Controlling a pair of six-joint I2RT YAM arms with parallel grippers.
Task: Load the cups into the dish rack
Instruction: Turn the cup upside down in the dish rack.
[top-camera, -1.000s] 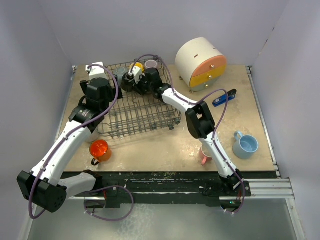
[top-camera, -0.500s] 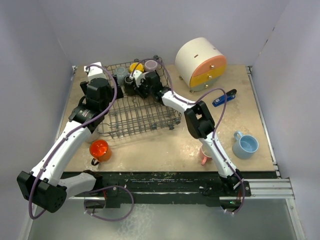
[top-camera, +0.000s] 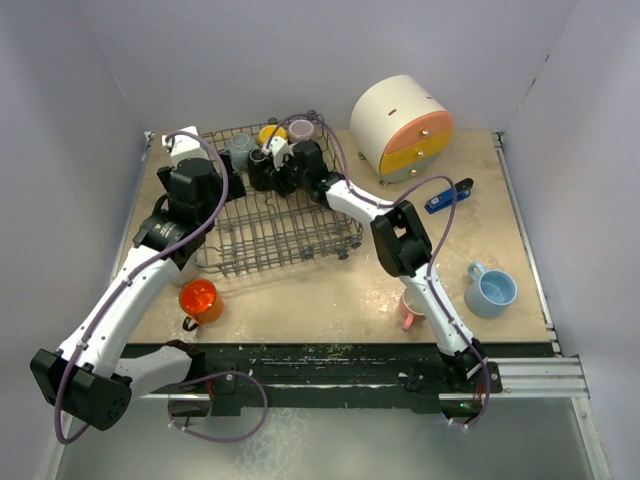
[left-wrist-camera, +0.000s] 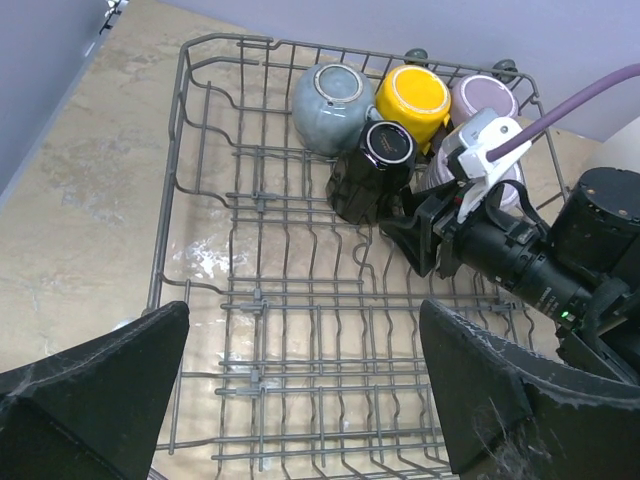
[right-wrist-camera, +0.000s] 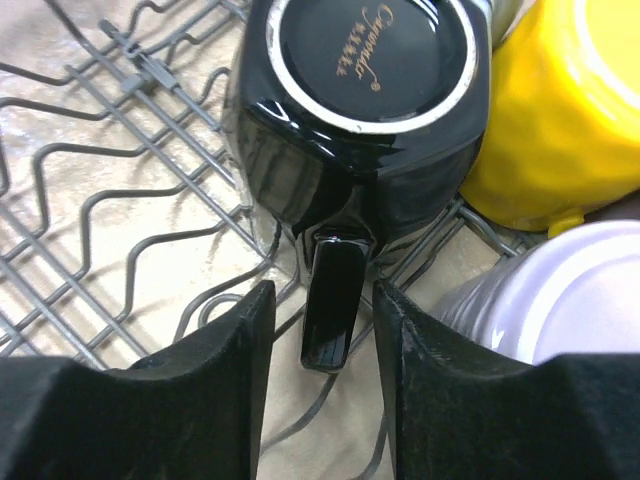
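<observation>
Four cups stand bunched at the far side of the dish rack (top-camera: 280, 225) in the overhead view: a grey cup (top-camera: 240, 147), a yellow cup (top-camera: 272, 133), a mauve cup (top-camera: 302, 128) and a black cup (top-camera: 259, 168). The right gripper (top-camera: 276, 172) is inside the rack, just beside the black one. The left gripper (top-camera: 188, 145) hangs by the rack's far left corner. Out on the table are an orange mug (top-camera: 200, 299) near the rack's front left corner, a light blue cup (top-camera: 492, 290) well off to the right and a pink cup (top-camera: 411, 313) half hidden under the right arm. A white drum with drawer fronts (top-camera: 400, 125) stands beyond the rack, with a small blue tool (top-camera: 447, 196) near it.

From the left wrist, its fingers are spread wide above the rack wires with nothing between them. The four cups all show their bottoms.

From the right wrist, the black cup sits bottom up on the wires, with gold script on its base. Its handle (right-wrist-camera: 335, 310) points between the two fingers, which stand parted and released, a gap showing beside the handle. The yellow cup presses against the black one, and a white cup (right-wrist-camera: 570, 290) sits at lower right.
</observation>
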